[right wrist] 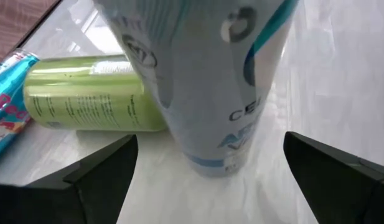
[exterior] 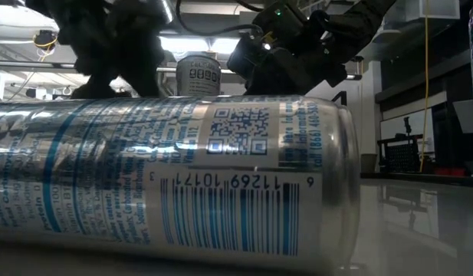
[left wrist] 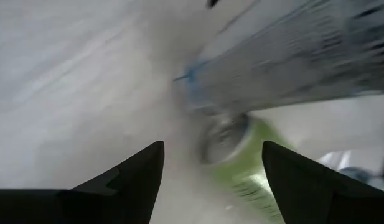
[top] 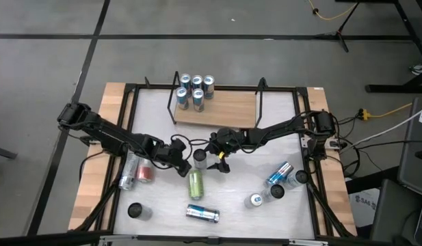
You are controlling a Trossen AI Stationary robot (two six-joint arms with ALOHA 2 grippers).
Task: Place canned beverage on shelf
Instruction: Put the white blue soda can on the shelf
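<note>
White-blue can point(right wrist: 204, 87) stands upright between my spread right gripper point(top: 219, 158), unclenched, lined up for grasping. My left gripper point(top: 178, 161) waits beside it, parted and empty.

Shelf point(top: 221, 109): five upright cans point(top: 195, 90) crowd its left end; the board to their right lies bare, open to approach from the table side. Black wire frame point(top: 260, 96) bounds the right end. Near its front edge: standing white can point(top: 199, 158), green can point(top: 195, 183) lying beyond.

Overhead view straight down, low view level behind a fallen can point(exterior: 167, 180), both wrist views sharing green can point(right wrist: 92, 93)
</note>
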